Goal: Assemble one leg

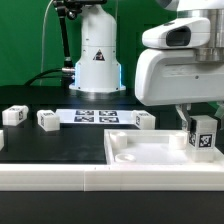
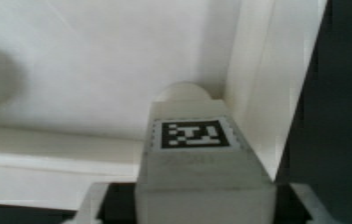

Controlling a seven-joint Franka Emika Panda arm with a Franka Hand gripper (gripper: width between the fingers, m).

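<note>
My gripper [image 1: 196, 118] is shut on one leg [image 1: 203, 134], a small white post with a black-and-white tag facing out. It holds the leg upright over the corner of the large white square panel [image 1: 140, 152] on the exterior view's right. I cannot tell whether the leg touches the panel. In the wrist view the leg [image 2: 194, 150] fills the gap of my gripper [image 2: 194, 203], with the panel's recessed corner [image 2: 102, 90] beneath its tip. Four more legs lie on the black table: three on the left [image 1: 13, 116] [image 1: 47, 119] and one behind the panel [image 1: 142, 120].
The marker board [image 1: 95, 115] lies flat in front of the arm's white base [image 1: 96, 60]. A long white rim bar [image 1: 60, 176] runs along the table's front edge. A green backdrop stands behind.
</note>
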